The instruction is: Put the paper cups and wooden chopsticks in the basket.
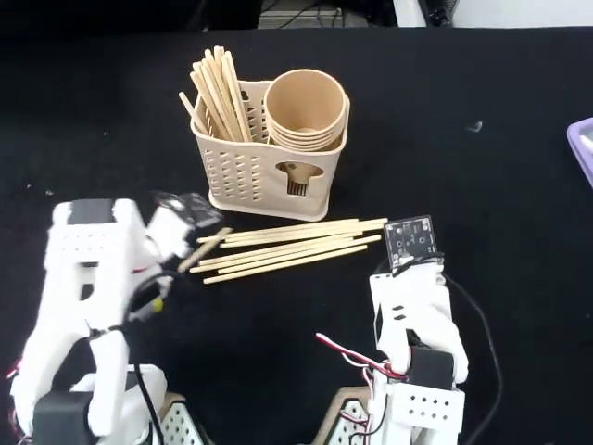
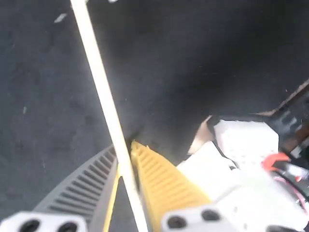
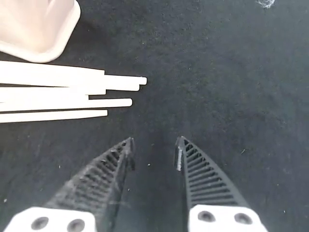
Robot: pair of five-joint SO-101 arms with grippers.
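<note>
A cream slotted basket stands at the table's middle back, with several wooden chopsticks upright in one side and stacked paper cups in the other. More loose chopsticks lie in a row in front of it. My left gripper is shut on one chopstick, held at the row's left end. My right gripper is open just above the cloth, beside the tips of the loose chopsticks; the basket's corner is close by.
The table is covered in black cloth. A pale purple object sits at the right edge. The right arm's base and cables occupy the front middle, the left arm's body the front left.
</note>
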